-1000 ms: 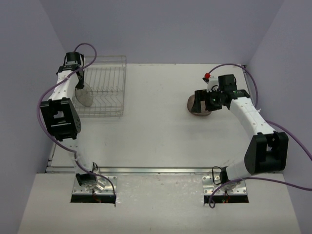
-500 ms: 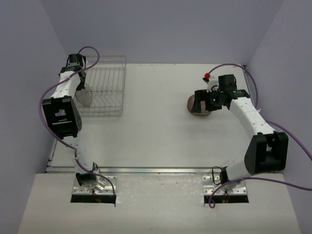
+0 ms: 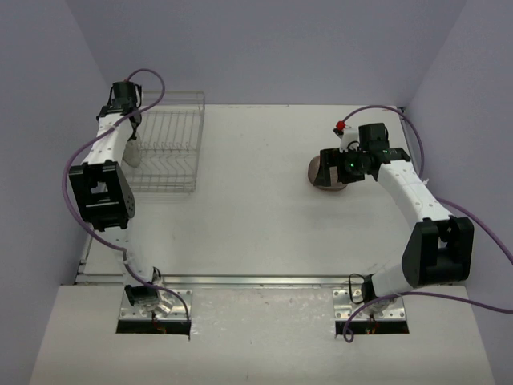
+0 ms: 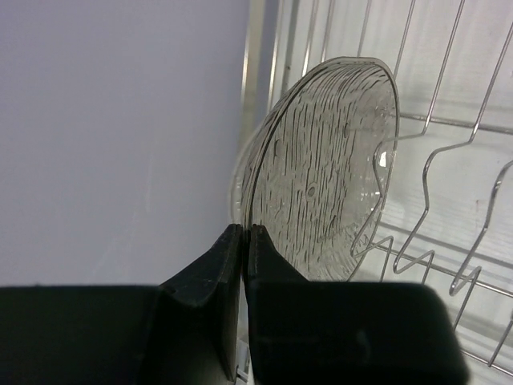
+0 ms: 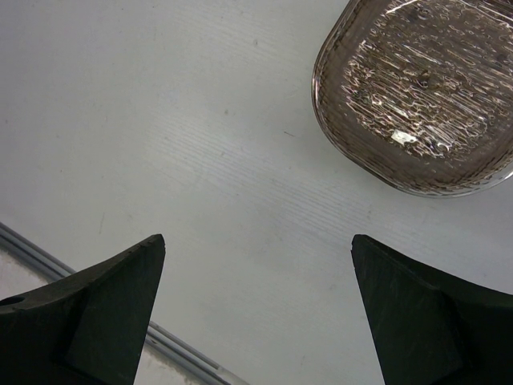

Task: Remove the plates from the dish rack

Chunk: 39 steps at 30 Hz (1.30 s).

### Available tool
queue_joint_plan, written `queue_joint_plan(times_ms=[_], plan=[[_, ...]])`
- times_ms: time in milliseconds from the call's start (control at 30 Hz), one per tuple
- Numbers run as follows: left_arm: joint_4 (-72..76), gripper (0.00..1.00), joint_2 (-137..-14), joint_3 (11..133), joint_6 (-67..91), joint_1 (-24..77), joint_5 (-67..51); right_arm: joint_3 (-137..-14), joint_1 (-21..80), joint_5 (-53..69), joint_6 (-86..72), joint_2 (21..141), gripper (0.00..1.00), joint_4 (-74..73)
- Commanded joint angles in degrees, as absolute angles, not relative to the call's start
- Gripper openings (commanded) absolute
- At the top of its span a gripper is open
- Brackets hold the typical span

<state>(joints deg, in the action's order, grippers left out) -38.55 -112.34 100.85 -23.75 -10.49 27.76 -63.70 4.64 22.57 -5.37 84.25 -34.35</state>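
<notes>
Left gripper (image 4: 244,234): jaws pinched tight on the upper rim of a clear ribbed plate (image 4: 325,168) standing on edge at the left side of the wire dish rack (image 3: 170,143); right gripper (image 5: 258,245): jaws spread wide, holding nothing, over the white table (image 5: 200,120) beside a smoky brown plate (image 5: 417,96) lying flat.

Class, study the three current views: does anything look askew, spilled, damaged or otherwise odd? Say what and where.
Nothing stands out. The racked plate stands on edge at the left side of the dish rack, its rim pinched in the shut left jaws. The brown plate lies flat on the table. No spills or breaks.
</notes>
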Motion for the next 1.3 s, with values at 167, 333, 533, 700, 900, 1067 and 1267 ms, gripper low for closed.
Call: queue_joint_plan(times_ms=[167, 333, 533, 700, 900, 1067, 1267], plan=[[-39.89, 0.0, -99.23, 107.89, -19.78, 0.34, 31.6, -66.52, 4.66, 23.39, -5.65, 83.21, 0.99, -33.53], [-48.07, 0.0, -93.71, 109.51, -6.49, 2.37, 4.95, -66.22, 4.66, 29.35, -9.11, 81.02, 0.99, -30.72], [-39.41, 0.0, -82.48, 94.39, 6.16, 5.39, -21.28, -65.82, 4.8, 39.4, -24.18, 78.3, 0.99, -19.17], [-33.44, 0.0, -79.15, 88.25, 10.76, 11.49, -22.34, -68.21, 9.67, 38.8, -34.27, 78.95, 0.93, -12.27], [-32.82, 0.0, -80.73, 87.65, 13.07, 13.3, -23.71, -75.21, 18.63, 31.79, -39.41, 84.71, 0.83, -9.77], [-32.08, 0.0, -80.33, 86.23, 13.27, 14.15, -23.64, -78.57, 22.14, 30.94, -41.66, 89.82, 0.73, -9.84], [-31.98, 0.0, -79.66, 85.66, 13.0, 14.25, -23.19, -81.28, 22.85, 31.85, -43.88, 94.41, 0.49, -9.32]])
